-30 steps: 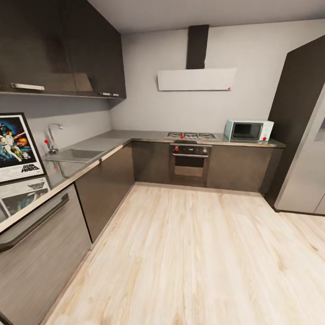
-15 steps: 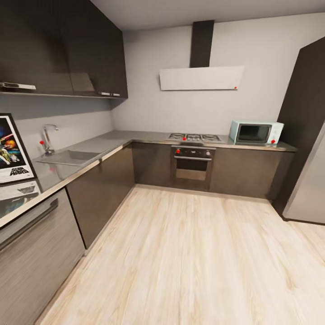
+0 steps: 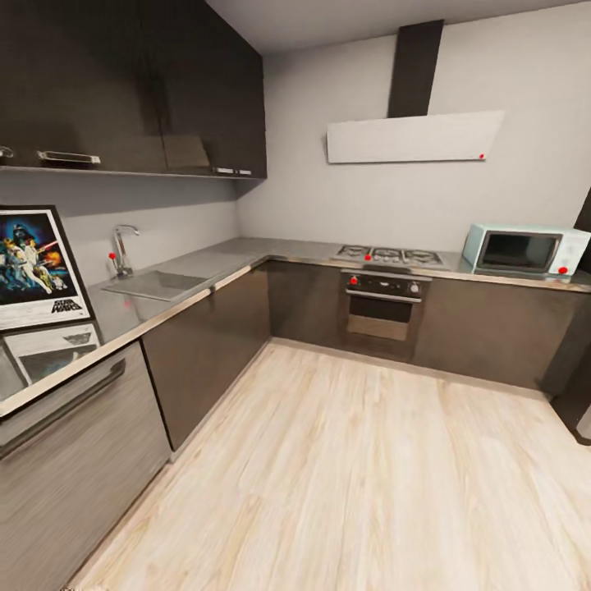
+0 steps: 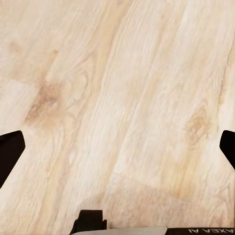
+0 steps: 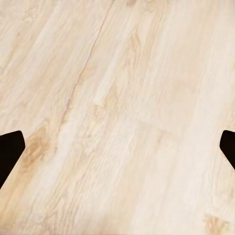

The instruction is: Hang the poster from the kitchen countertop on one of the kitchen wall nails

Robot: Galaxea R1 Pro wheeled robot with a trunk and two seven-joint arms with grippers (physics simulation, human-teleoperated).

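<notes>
The poster (image 3: 37, 267) stands upright at 9 o'clock in the head view, its foot on the counter (image 3: 189, 275) and its back seemingly against the pale wall, with its reflection lying on the shiny steel just below it. Along the counter toward 11 o'clock come the sink (image 3: 156, 285) and tap (image 3: 121, 246); the hob (image 3: 390, 256) and microwave (image 3: 524, 250) sit on the far run, between 12 and 2 o'clock. Both wrist views look straight down at the wood floor (image 3: 345, 476): the left gripper (image 4: 117, 152) and right gripper (image 5: 117, 152) each show dark fingertips at opposite edges of the view, so the jaws are spread wide and hold nothing. No grasp has begun, and the risks are mostly of approach. The base could clip the cabinet fronts (image 3: 205, 345) if it closes on the counter at an angle. A leaning frame is likely to tip or slide on slick steel if nudged before the jaws close, and a one-sided pinch on the thin edge may let it swing. No nail can be made out on the walls from here, so picking a hanging spot is a guess for now.
</notes>
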